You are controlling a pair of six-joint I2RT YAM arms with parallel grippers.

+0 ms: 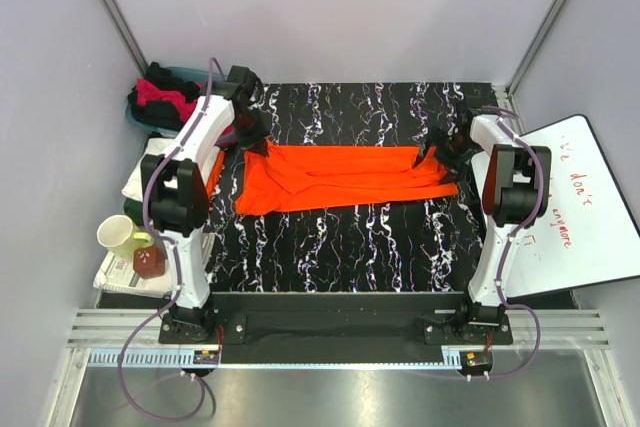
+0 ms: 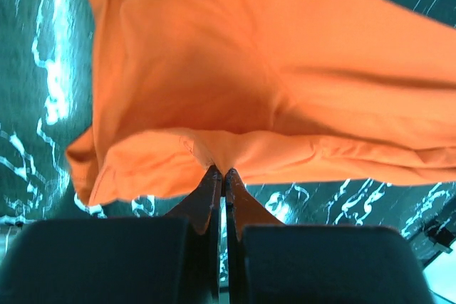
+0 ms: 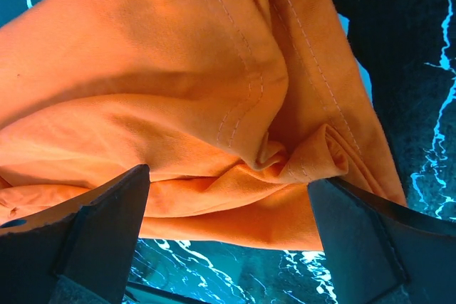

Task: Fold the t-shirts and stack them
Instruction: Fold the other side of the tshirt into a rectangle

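Note:
A bright orange t-shirt point(image 1: 340, 177) lies folded lengthwise across the middle of the black marbled table point(image 1: 350, 237). My left gripper point(image 1: 252, 135) is at the shirt's far left corner, shut but empty above the orange cloth point(image 2: 221, 149). My right gripper point(image 1: 440, 154) is at the shirt's right end, open, its fingers point(image 3: 107, 211) spread wide over the bunched hem point(image 3: 299, 158) without closing on it. More shirts, pink and black, sit in a heap point(image 1: 165, 99) at the far left corner.
A teal basket point(image 1: 190, 77) holds the heap of clothes at the back left. A yellow mug point(image 1: 120, 237) and a brown jar point(image 1: 149, 262) stand at the left edge. A white board with red handwriting point(image 1: 580, 207) lies at the right.

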